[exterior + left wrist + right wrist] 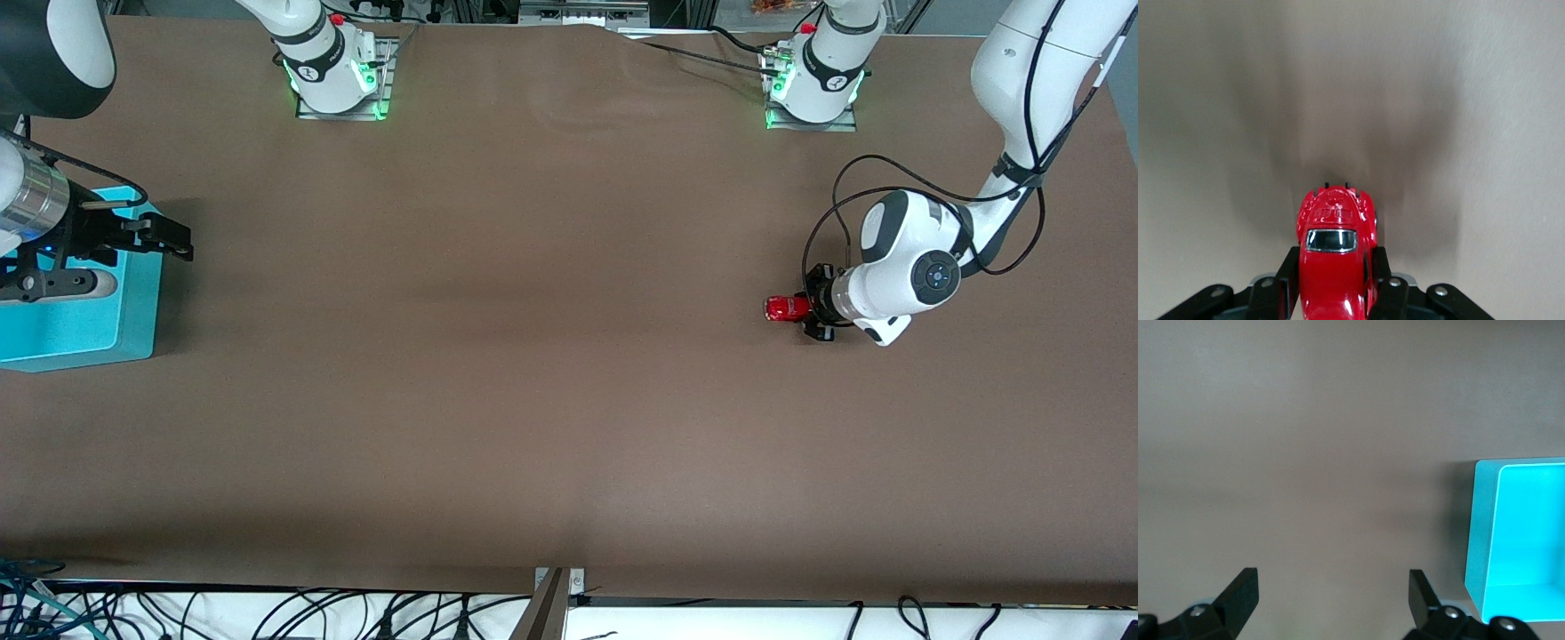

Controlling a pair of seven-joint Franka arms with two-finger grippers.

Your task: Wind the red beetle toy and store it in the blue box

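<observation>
Two arms are in your view. Your left gripper [1335, 293] has its fingers [1289, 280] clamped on the sides of the red beetle toy [786, 308], holding it low over the tabletop [533, 356] toward the left arm's end, well apart from the blue box [98, 324]. That box sits at the right arm's end of the tabletop. Your right gripper [1331, 597] hangs over the box's edge with its fingers [1238, 590] spread wide and nothing between them; that arm waits.
</observation>
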